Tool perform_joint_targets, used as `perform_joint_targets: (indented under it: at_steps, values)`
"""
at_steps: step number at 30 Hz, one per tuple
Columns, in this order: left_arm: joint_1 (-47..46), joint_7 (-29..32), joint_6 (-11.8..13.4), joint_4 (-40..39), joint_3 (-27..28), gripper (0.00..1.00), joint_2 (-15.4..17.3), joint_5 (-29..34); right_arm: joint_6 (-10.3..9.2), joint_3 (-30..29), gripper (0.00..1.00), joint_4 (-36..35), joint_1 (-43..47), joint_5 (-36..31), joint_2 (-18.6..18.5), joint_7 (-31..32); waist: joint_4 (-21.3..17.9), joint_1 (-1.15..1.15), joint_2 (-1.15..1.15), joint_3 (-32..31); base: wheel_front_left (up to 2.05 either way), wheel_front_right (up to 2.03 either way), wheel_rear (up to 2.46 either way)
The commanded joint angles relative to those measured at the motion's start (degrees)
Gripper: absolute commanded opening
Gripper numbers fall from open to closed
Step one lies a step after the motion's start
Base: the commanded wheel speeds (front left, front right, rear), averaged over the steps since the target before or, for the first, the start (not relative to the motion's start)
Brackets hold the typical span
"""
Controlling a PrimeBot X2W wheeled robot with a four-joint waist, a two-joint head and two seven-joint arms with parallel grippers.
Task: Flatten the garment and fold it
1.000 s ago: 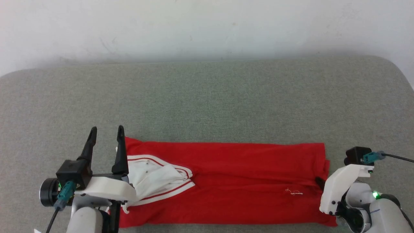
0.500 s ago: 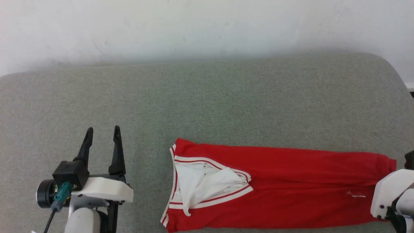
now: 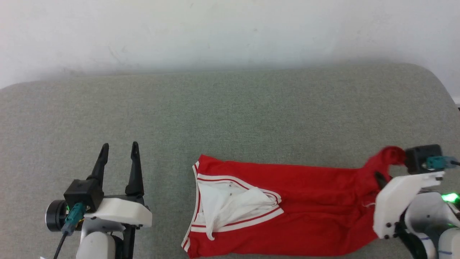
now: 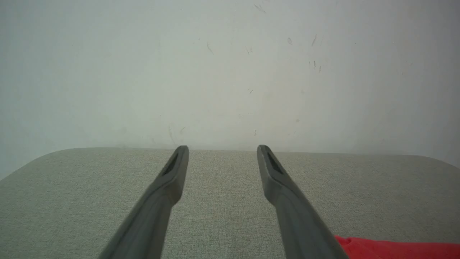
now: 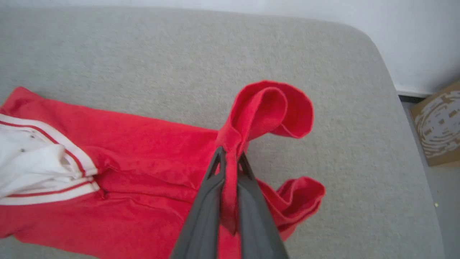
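Your right gripper [image 5: 230, 158] is clamped on the hem end of the red jersey [image 3: 287, 201], fingers nearly closed with fabric pinched between them. A loop of red cloth stands up above the tips.

Change over the last second: the jersey has slid right across the grey padded table [image 3: 230, 108]. Its collar end was against your left gripper [image 3: 119, 145] and now lies well apart from it. The hem end was flat and is now lifted off the table and bunched.

The jersey sits at the near edge, right of centre, already folded into a long narrow strip. The white sleeve [image 3: 230, 201] is tucked on top near the collar end.

Left gripper fingers are spread wide and hold nothing, over bare table.

Read: this looks like the start of the lengthwise fold, hem carried toward the collar. Risk: nothing pins the collar end, so the thin fabric may drag again instead of folding. The pinch is a narrow one, so the hem corners may sag unevenly.
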Motion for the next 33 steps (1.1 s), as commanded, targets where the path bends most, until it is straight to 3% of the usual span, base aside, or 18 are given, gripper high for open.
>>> perform_joint_targets:
  at_steps: [1, 6, 9, 19, 30, 31, 32, 33]
  values:
    - [0.1, -0.3, -0.6, 0.2, 0.2, 1.0, -0.2, 0.5, -0.11, 3.2, 0.0, -4.6, 0.8, 1.3, 0.0, 2.0, 0.4, 0.0, 0.0, -0.1, 0.0, 0.0, 0.0]
    - [-0.2, -0.3, -0.7, 0.2, 0.2, 1.0, -0.4, 0.7, -0.11, 11.1, 0.0, -10.9, -0.3, 2.2, 0.0, 4.7, 0.9, 0.0, 0.0, 0.3, 0.0, 0.0, 0.0]
    - [-0.8, -0.3, -0.9, 0.2, 0.2, 1.0, -0.5, 0.7, -0.11, 16.9, 0.0, -10.0, -2.8, 1.9, 0.0, 5.0, 1.5, 0.0, 0.0, 1.1, 0.0, 0.0, 0.0]
    - [-4.3, -0.3, -1.6, -0.1, -0.8, 1.0, -0.9, 0.9, -0.11, 33.1, 0.0, 5.4, -15.4, 3.5, 0.0, -1.3, 4.4, 0.0, 0.0, 6.0, 0.0, 0.0, 0.0]
    - [-7.1, -0.3, -1.2, -0.2, -1.7, 1.0, -1.3, 0.5, -0.11, 44.9, 0.0, 23.7, -25.9, 11.0, 0.0, -7.2, 6.7, 0.0, 0.0, 9.9, 0.0, 0.0, 0.0]
    - [-7.1, -0.3, -1.2, -0.2, -1.8, 1.0, -1.3, 0.4, -0.11, 45.7, 0.1, 24.6, -26.2, 12.1, 0.0, -7.2, 6.8, 0.0, 0.0, 10.0, 0.0, 0.0, 0.0]
    - [-7.1, -0.3, -1.2, -0.1, -1.8, 1.0, -1.3, 0.4, -0.11, 46.7, 0.78, 25.1, -26.6, 13.1, 0.0, -7.5, 6.8, 0.0, 0.0, 10.0, 0.0, 0.0, 0.0]
    - [-7.1, -0.3, -1.1, -0.1, -1.8, 1.0, -1.3, 0.3, -0.11, 47.3, 1.0, 25.6, -26.8, 14.1, 0.0, -7.9, 6.7, 0.0, 0.0, 9.9, 0.0, 0.0, 0.0]
